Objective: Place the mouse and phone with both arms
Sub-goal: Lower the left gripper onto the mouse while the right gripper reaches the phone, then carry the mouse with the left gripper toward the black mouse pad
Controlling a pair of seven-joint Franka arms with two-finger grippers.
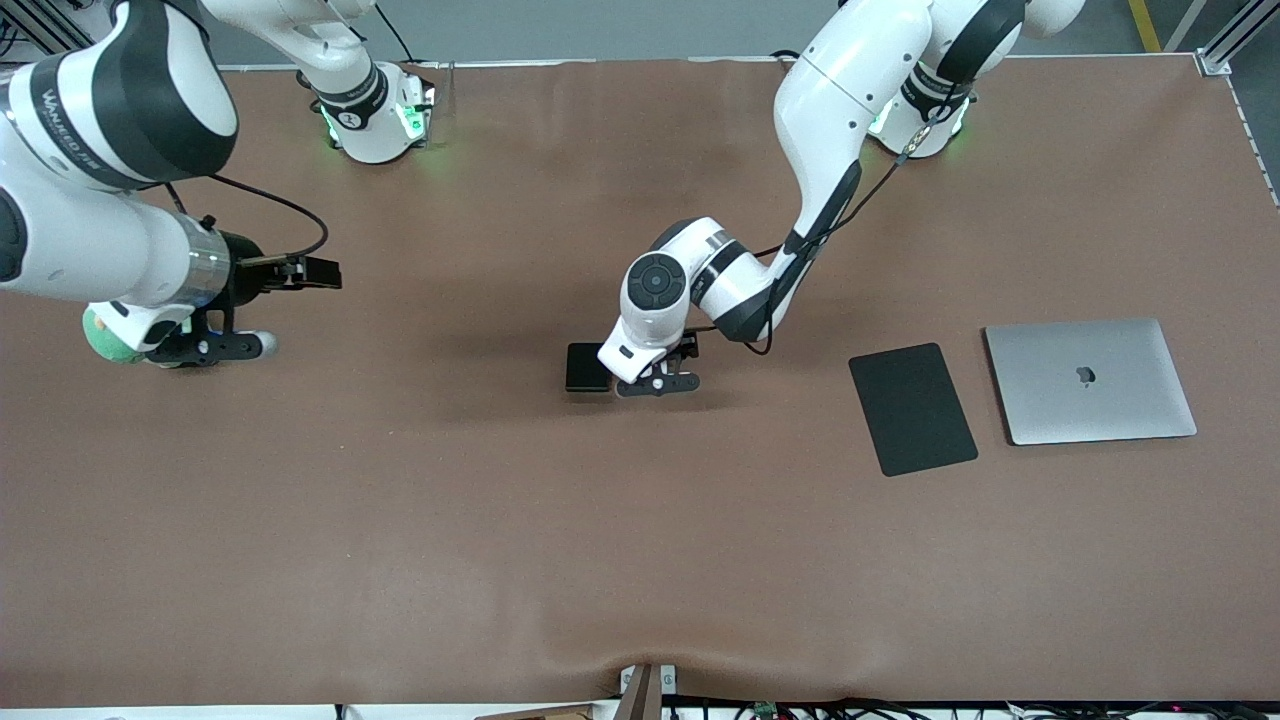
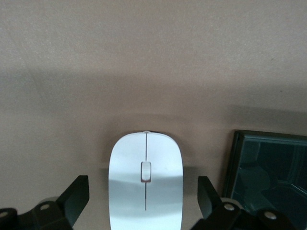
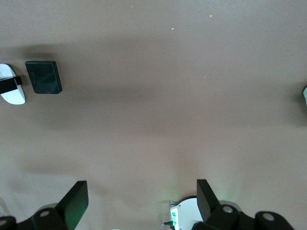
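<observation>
The white mouse (image 2: 146, 182) lies on the brown table, between the spread fingers of my left gripper (image 2: 143, 188), with a gap on each side. The gripper is open and low over the table's middle (image 1: 655, 382); in the front view the hand hides the mouse. The black phone (image 1: 587, 367) lies flat right beside the mouse, toward the right arm's end, and also shows in the left wrist view (image 2: 268, 167). My right gripper (image 1: 215, 346) is open and empty, above the table at the right arm's end. The right wrist view shows the phone (image 3: 43, 76) and mouse (image 3: 12, 92) far off.
A flat black mouse pad (image 1: 912, 408) and a closed silver laptop (image 1: 1090, 380) lie side by side toward the left arm's end. A green round thing (image 1: 98, 338) shows partly under the right arm. The table cover bulges at the front edge (image 1: 640, 665).
</observation>
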